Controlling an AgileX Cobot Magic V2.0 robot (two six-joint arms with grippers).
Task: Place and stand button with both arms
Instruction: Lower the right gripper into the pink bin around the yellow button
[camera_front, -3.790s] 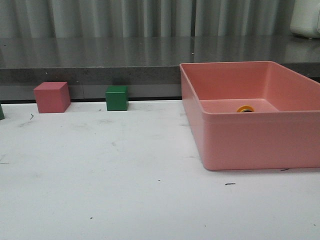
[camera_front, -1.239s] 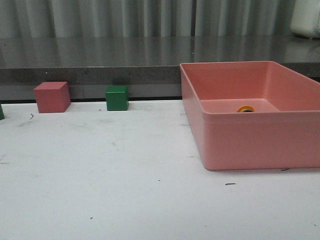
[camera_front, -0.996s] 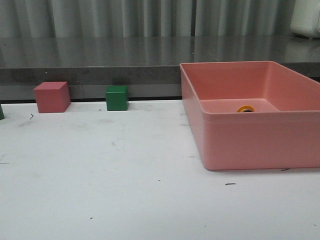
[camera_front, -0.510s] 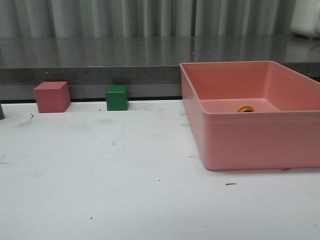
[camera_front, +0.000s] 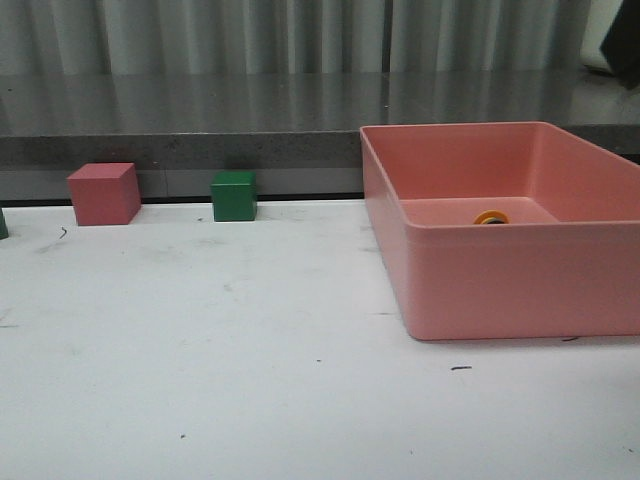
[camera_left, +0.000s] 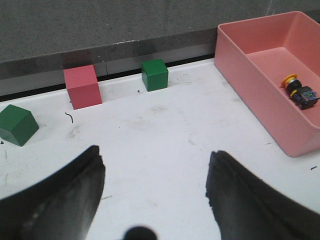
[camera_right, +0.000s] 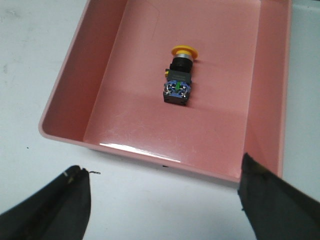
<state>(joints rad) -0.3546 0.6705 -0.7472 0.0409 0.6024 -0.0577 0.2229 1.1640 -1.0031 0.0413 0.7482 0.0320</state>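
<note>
Your button has a round yellow cap, a black body and a clear bluish base showing blue and green parts. It lies on its side on the floor of the pink bin, apart from the walls; the bin sits toward the surface's right edge. Compared with half a second ago, a dark shape now shows at the front view's top right corner; the button and cubes are unmoved. Its long axis lies flat, cap toward the bin's far wall. Your left tool is partly open and your right tool is spread wide, both holding nothing.
</note>
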